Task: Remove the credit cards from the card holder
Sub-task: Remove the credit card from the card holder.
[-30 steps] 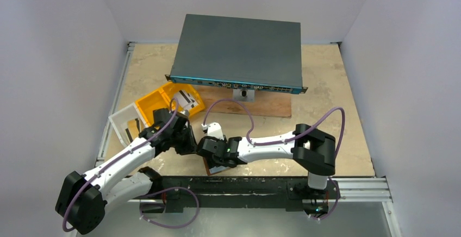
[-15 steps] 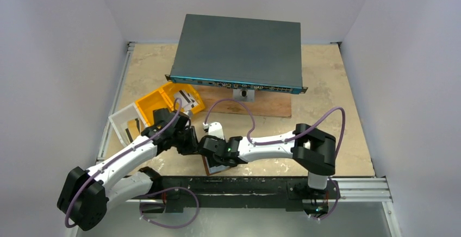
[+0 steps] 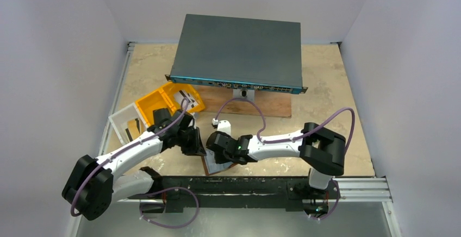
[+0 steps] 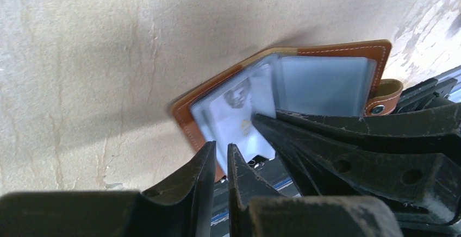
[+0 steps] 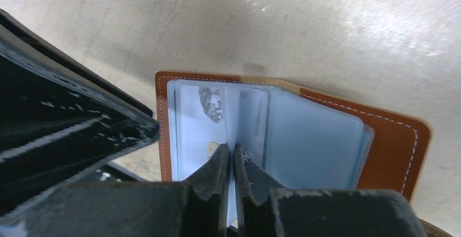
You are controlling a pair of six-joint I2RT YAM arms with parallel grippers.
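The left jaws, nearly pressed together, sit at the edge of a credit card. The right jaws sit likewise on the pockets. Whether either pinches, I cannot tell. Beyond them the card holder lies open on the tabletop, with the card not yet out.

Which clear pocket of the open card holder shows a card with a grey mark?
The left-hand pocket in the right wrist view; the right-hand pocket looks plain pale blue.

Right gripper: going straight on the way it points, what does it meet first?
The card holder, at its clear pockets. The right gripper has its tips at the pocket holding a card, seemingly in contact, though depth is unclear.
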